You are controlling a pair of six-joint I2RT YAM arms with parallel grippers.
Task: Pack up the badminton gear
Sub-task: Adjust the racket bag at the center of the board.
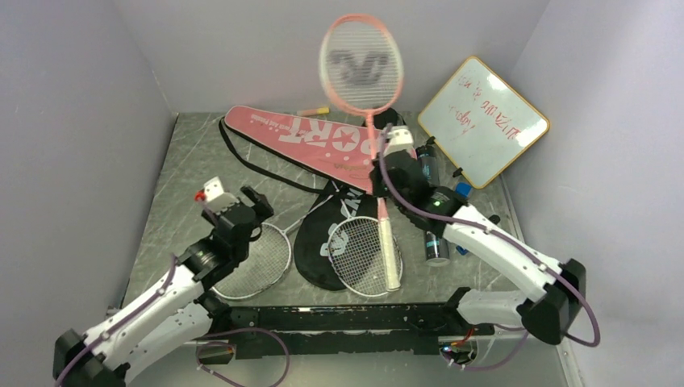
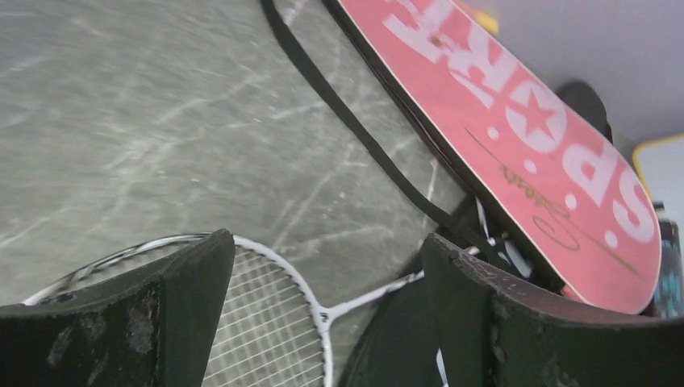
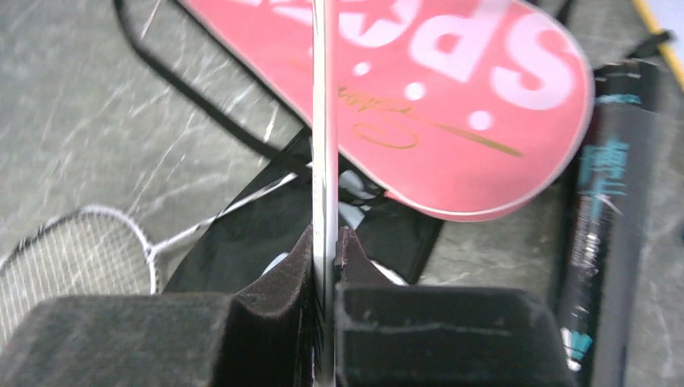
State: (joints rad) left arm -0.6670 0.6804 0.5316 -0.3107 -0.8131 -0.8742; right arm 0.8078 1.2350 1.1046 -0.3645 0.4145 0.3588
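Ok, going left to right in the overhead view. Left gripper (image 1: pixel 256 203) is hovering with its fingers wide apart and holding nothing, just above the head of a white-framed racket (image 1: pixel 258 262) lying flat at lower left. That racket's shaft is running up-right toward the black cover (image 1: pixel 310 250).

Pink cover (image 1: pixel 298 133) is lying flat on the table (image 1: pixel 193 153). Its long axis is running diagonally from upper left down to centre, wide rounded end nearest the right arm.

Right gripper (image 3: pixel 324 250) is clamping tight on the shaft of the pink racket (image 1: pixel 360 64), which is standing up off the table with its head at top centre.

We're judging the next move as feeding that racket into the pink cover. The cover is sitting just left of the gripper, so the racket's axis is needing a swing onto that diagonal. We can't tell where the cover opens.

Bare table is showing at upper left. Dark tube (image 1: pixel 436 248) and whiteboard (image 1: pixel 484 121) are crowding the right.
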